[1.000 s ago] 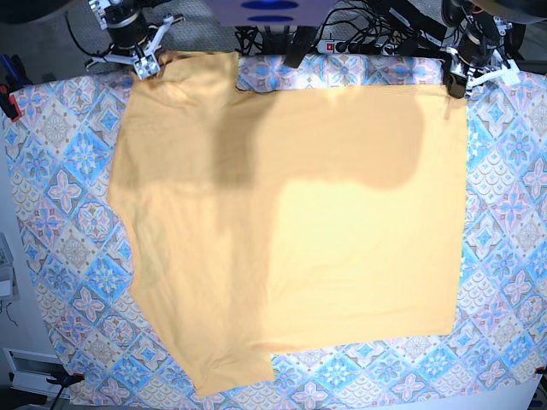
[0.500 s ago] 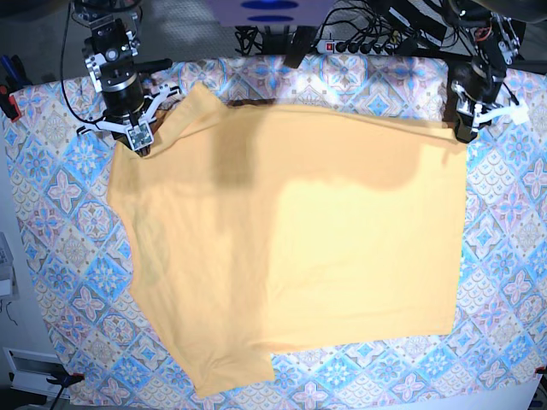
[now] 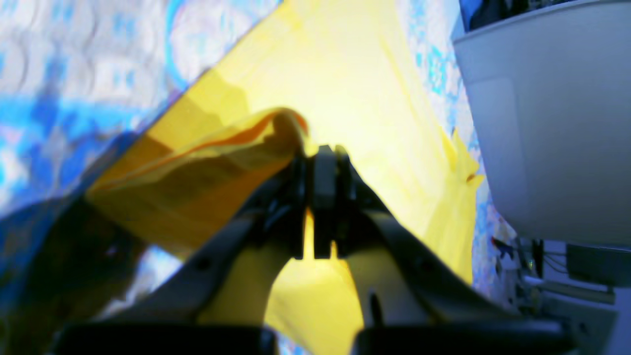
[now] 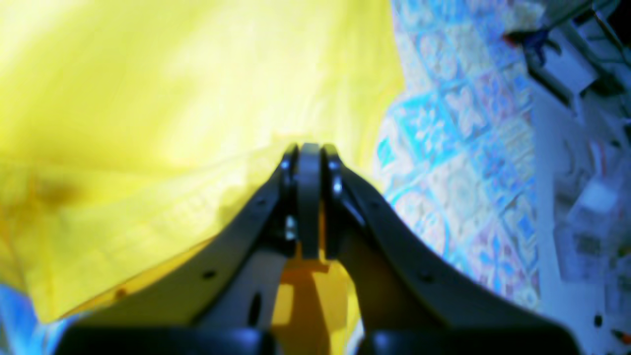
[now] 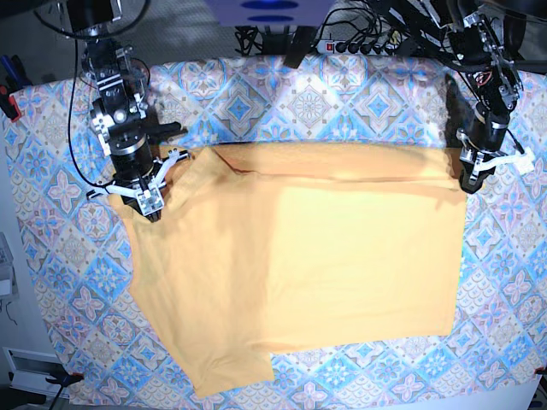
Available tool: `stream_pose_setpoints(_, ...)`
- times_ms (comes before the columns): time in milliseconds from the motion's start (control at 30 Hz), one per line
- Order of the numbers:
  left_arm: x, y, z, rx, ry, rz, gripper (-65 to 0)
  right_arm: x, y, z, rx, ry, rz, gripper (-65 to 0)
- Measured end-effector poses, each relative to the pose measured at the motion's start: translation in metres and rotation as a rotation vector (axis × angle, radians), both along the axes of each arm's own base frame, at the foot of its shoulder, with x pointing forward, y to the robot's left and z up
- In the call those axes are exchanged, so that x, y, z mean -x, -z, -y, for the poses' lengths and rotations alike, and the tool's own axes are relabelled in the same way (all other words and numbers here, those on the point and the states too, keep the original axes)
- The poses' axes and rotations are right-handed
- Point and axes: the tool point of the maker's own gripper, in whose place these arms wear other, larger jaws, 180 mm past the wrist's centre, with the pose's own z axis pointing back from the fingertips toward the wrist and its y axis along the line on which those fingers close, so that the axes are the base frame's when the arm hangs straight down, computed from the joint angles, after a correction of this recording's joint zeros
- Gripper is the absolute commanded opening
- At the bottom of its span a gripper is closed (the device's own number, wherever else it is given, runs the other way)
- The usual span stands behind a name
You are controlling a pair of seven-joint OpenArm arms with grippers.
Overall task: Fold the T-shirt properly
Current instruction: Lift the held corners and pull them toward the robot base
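The yellow-orange T-shirt (image 5: pixel 291 256) lies spread over the blue-and-pink tile-patterned tablecloth (image 5: pixel 342 98), with its far edge lifted and doubled toward the near side, so a band of bare cloth shows behind it. The right gripper (image 5: pixel 147 203), on the left of the base view, has its jaws pressed together on a pinch of the shirt's far corner; in the right wrist view (image 4: pixel 308 153) the fabric fans out yellow ahead of the closed tips and a fold of it hangs between the finger bases. The left gripper (image 5: pixel 468 181), at the right side of the base view, is likewise clamped on the shirt's other far corner, and the left wrist view (image 3: pixel 323 153) shows a rolled lip of fabric bunched against the closed tips, with the shirt stretching away beyond. The near part of the shirt lies flat, one sleeve reaching toward the table's near edge at lower left. Cables and equipment sit beyond the table's left edge.
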Motion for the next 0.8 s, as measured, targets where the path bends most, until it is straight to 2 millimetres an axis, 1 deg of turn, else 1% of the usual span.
stream_pose_setpoints(67, -0.008, -0.004, -0.001, -0.022, 0.002, 0.006, -65.0, -0.008, 0.007, 0.0, 0.01, -0.001, -0.014, -64.6)
stream_pose_setpoints(200, -0.026, -0.016, -0.002, -0.051, 0.009, 0.033, -65.0, -0.027, 0.013, -0.003, 0.023, -0.017, -0.019, -64.6)
stream_pose_setpoints(300, -0.034, -0.021, -0.004, -0.078, 0.009, 0.04, -65.0, -0.041, 0.023, -0.003, 0.039, -0.024, -0.037, -64.6)
stream_pose_setpoints(433, -0.043, -0.025, -0.005, -0.106, 0.014, 0.04, -65.0, -0.055, 0.026, -0.001, 0.037, -0.03, -0.013, -64.6)
stream_pose_setpoints(500, -0.047, -0.021, -0.007, -0.092, 0.005, 0.04, -65.0, -0.06, 0.033, 0.0, 0.028, -0.011, -0.026, -64.6)
stream_pose_setpoints(600, -0.045, 0.0, -0.005, -0.052, -0.002, -0.006, -65.0, -0.064, 0.035, -0.003, 0.023, -0.012, -0.033, -64.6)
stream_pose_setpoints(667, -0.042, 0.005, -0.005, -0.045, -0.006, -0.018, -65.0, -0.069, 0.03, -0.004, 0.021, -0.014, -0.019, -64.6)
stream_pose_setpoints(800, -0.041, 0.012, -0.005, -0.029, -0.011, -0.03, -65.0, -0.089, 0.012, -0.01, 0.007, -0.011, 0.029, -64.6)
